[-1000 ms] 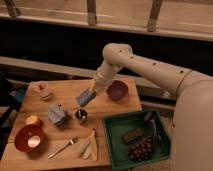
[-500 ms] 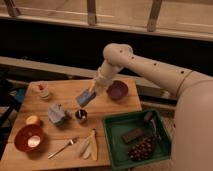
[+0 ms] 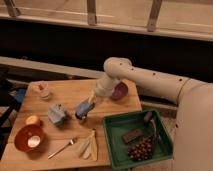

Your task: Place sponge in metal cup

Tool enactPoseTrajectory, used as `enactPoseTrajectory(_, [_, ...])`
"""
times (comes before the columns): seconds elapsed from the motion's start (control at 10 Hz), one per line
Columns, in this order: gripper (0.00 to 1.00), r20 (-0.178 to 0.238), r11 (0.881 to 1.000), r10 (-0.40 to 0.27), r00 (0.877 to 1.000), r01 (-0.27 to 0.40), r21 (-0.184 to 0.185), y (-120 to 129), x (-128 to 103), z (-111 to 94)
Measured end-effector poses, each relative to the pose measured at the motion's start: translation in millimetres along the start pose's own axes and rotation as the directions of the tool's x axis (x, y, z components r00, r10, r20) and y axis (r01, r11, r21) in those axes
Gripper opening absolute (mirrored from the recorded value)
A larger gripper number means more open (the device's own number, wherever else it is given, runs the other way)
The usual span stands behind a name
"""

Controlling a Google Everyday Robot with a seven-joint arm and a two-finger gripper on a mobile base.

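We see the gripper (image 3: pixel 86 107) low over the wooden table (image 3: pixel 102 102), fingers clamped on the blue sponge (image 3: pixel 82 108). The sponge sits directly above the metal cup (image 3: pixel 80 116), touching or just over its rim; we cannot tell which. A green tray (image 3: pixel 114 142) lies right.

The arm (image 3: pixel 150 80) is a smooth, cream-white tube with rounded joints, a bulbous elbow at frame centre and small dark dots along its long segment. It widens into a broad pale shell at the right edge. The gripper (image 3: pixel 89 103), left of centre, is yellowish.
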Motion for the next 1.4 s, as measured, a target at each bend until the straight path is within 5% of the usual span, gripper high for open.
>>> enactPoseTrajectory(0.4, [0.03,-0.026,1.0,-0.004,1.0,0.004,-0.028,4.3,3.2,13.9])
enactPoseTrajectory(1.1, [0.73,-0.051,0.999,0.013,0.999,-0.016,-0.043,1.5,-6.6,31.9])
enactPoseTrajectory(1.4, [0.8,-0.056,0.999,0.017,0.998,-0.02,-0.04,0.1,-7.2,32.9])
